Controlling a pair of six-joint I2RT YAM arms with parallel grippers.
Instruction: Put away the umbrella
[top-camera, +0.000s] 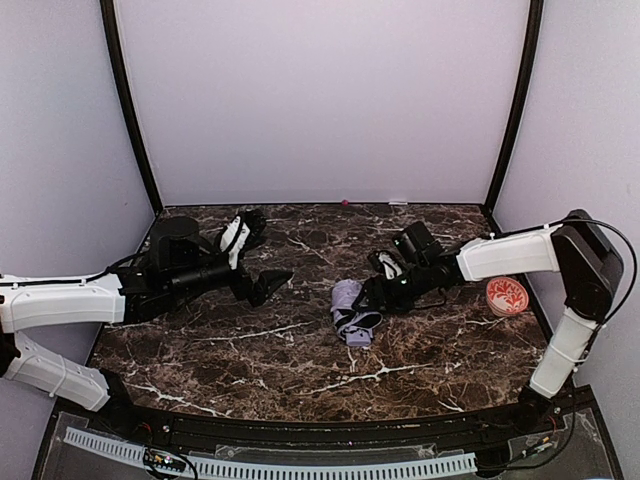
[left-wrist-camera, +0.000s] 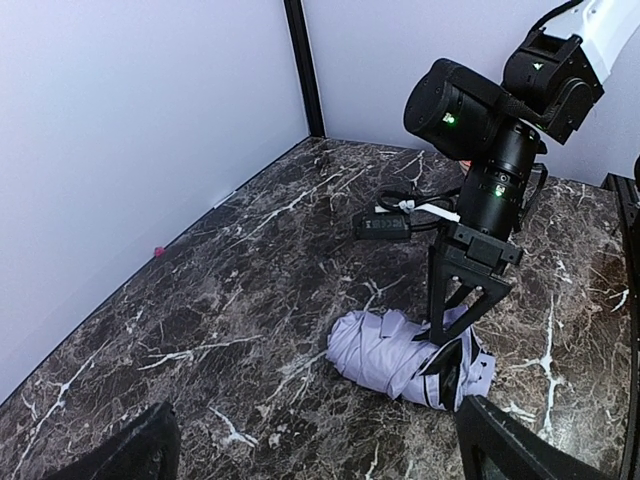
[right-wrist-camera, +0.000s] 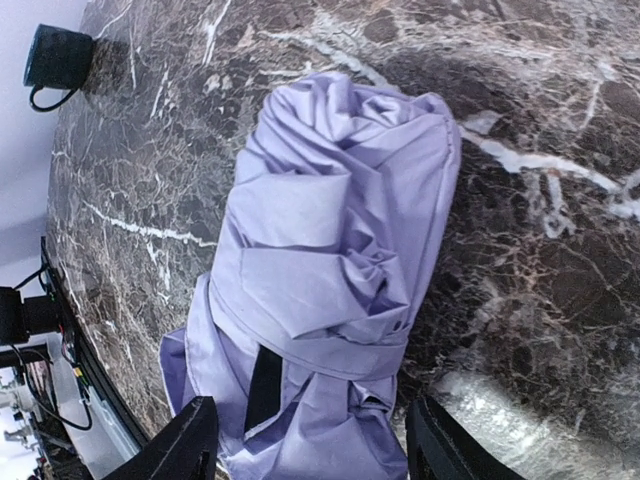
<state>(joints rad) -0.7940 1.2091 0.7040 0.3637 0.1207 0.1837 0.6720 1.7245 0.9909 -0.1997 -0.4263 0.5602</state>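
The umbrella lies folded in a pale lavender bundle near the middle of the marble table, a strap wrapped round it and a strip of black lining showing. My right gripper reaches down over its near end. Its two black fingers stand either side of the bundle, open, with a gap on the right side. From the left wrist view the right gripper sits on top of the umbrella. My left gripper is open and empty, well left of the umbrella, its fingertips low in its own view.
A red-and-white patterned disc lies at the table's right edge, under the right arm. Pale walls with black corner posts close off the back and sides. A tiny pink speck sits at the foot of the back wall.
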